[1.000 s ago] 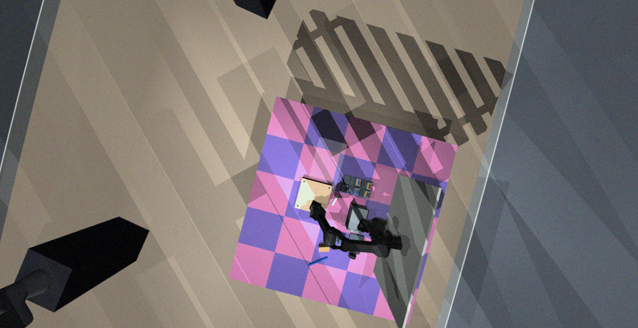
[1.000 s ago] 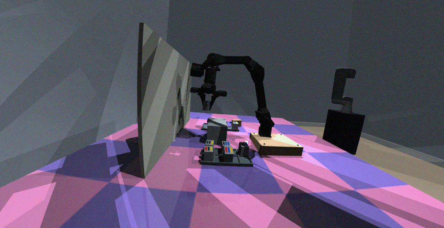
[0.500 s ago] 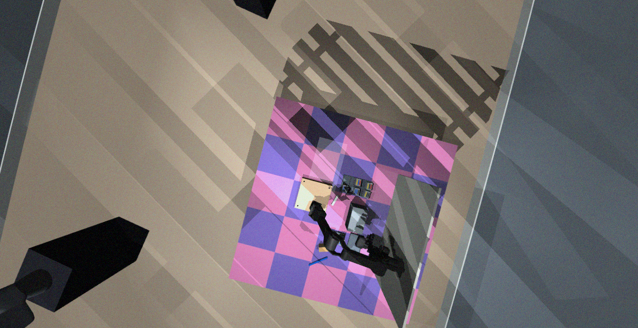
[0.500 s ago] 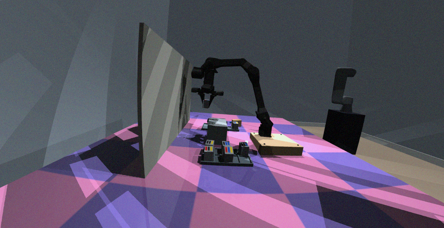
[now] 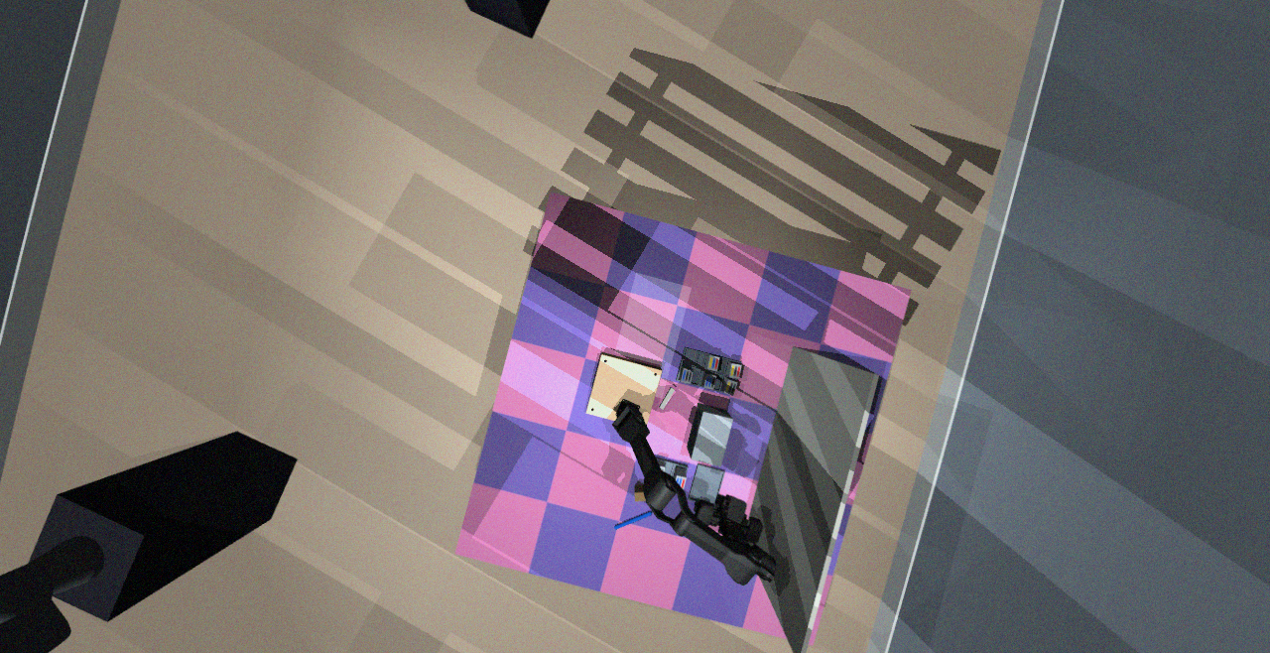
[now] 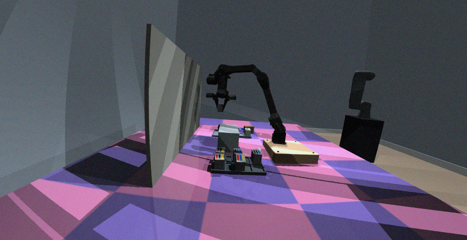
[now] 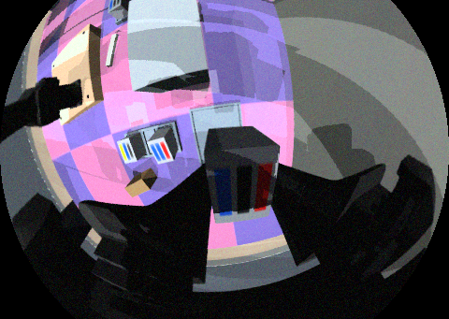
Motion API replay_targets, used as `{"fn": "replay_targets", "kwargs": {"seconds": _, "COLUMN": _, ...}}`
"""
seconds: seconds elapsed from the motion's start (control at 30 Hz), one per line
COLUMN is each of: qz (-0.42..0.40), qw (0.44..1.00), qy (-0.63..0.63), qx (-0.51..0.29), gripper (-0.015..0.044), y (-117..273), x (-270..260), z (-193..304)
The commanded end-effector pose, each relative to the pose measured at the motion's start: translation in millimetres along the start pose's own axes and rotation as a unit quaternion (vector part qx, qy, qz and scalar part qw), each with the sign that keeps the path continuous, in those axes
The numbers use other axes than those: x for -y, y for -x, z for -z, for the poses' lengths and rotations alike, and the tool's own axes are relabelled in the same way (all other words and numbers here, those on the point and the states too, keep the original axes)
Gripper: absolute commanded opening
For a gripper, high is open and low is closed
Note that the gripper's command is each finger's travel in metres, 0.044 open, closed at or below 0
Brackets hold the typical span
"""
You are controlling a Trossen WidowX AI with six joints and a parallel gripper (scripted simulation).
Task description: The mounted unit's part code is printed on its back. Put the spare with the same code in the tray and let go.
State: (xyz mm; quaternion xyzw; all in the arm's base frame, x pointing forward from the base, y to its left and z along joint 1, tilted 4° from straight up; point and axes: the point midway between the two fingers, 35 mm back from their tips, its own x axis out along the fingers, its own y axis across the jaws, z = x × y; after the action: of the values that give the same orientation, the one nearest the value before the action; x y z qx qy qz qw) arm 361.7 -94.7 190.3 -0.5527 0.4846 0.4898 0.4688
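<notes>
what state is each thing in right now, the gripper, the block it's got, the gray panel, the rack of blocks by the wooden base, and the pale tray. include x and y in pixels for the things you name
gripper [image 6: 220, 107] [image 7: 234, 165]: shut on the striped block
striped block [image 7: 243, 183]: held, off the table
gray panel [image 5: 821, 418] [image 6: 166, 108] [image 7: 355, 76]: standing upright
block rack [image 6: 238, 173]: partly filled
wooden base [image 5: 621, 378] [image 6: 295, 152] [image 7: 77, 66]: arm mounted on it
pale tray [image 7: 217, 115]: partly hidden, contents cannot be told

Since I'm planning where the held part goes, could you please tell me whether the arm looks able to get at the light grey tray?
Probably yes: the pincer is raised, gripping a striped block, and nothing visible stands on the tray, though the block hides part of it.
</notes>
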Motion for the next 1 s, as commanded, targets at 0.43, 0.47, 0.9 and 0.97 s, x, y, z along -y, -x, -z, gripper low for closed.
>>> {"fn": "replay_targets", "kwargs": {"seconds": 0.43, "qz": -0.004, "qw": 1.000, "qy": 0.013, "qx": -0.002, "gripper": 0.0000, "y": -5.3, "x": -4.3, "z": 25.5}}
{"fn": "replay_targets", "kwargs": {"seconds": 0.47, "qz": -0.004, "qw": 1.000, "qy": 0.013, "qx": -0.002, "gripper": 0.0000, "y": -6.0, "x": -4.2, "z": 25.6}}
{"fn": "replay_targets", "kwargs": {"seconds": 0.9, "qz": -0.004, "qw": 1.000, "qy": 0.013, "qx": -0.002, "gripper": 0.0000, "y": -15.5, "x": -2.2, "z": 26.5}}
{"fn": "replay_targets", "kwargs": {"seconds": 0.97, "qz": -0.004, "qw": 1.000, "qy": 0.013, "qx": -0.002, "gripper": 0.0000, "y": -17.0, "x": -2.0, "z": 26.6}}
